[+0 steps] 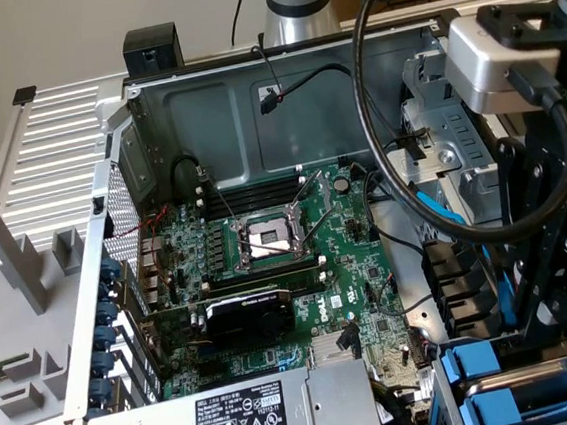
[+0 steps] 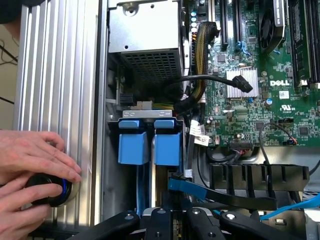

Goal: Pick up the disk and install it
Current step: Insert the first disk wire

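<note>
- Disk (image 1: pixel 476 365) (image 2: pixel 134 147): its bright blue carrier frame sits in the drive bay at the chassis corner, at the exterior view's lower right, with grey metal showing between the blue pieces.
- Gripper (image 1: pixel 561 281) (image 2: pixel 177 222): black, poised directly above the bay and just short of the blue frame. Whether it is open or closed cannot be told.
- Blue flat cable (image 1: pixel 434 208) (image 2: pixel 192 187): runs across just beside the bay.
- Power supply (image 1: pixel 253 416) (image 2: pixel 145 35): silver box next to the bay.
- Dell motherboard (image 1: pixel 364 265) (image 2: pixel 260 100): green, beyond the bay, carrying a bare CPU socket (image 1: pixel 266 239) and a black graphics card (image 1: pixel 248 311).
- Person's hands (image 2: pixel 35 155): outside the chassis on a ribbed silver panel (image 2: pixel 55 75), cupping a black round knob (image 2: pixel 50 190) with a blue ring.
</note>
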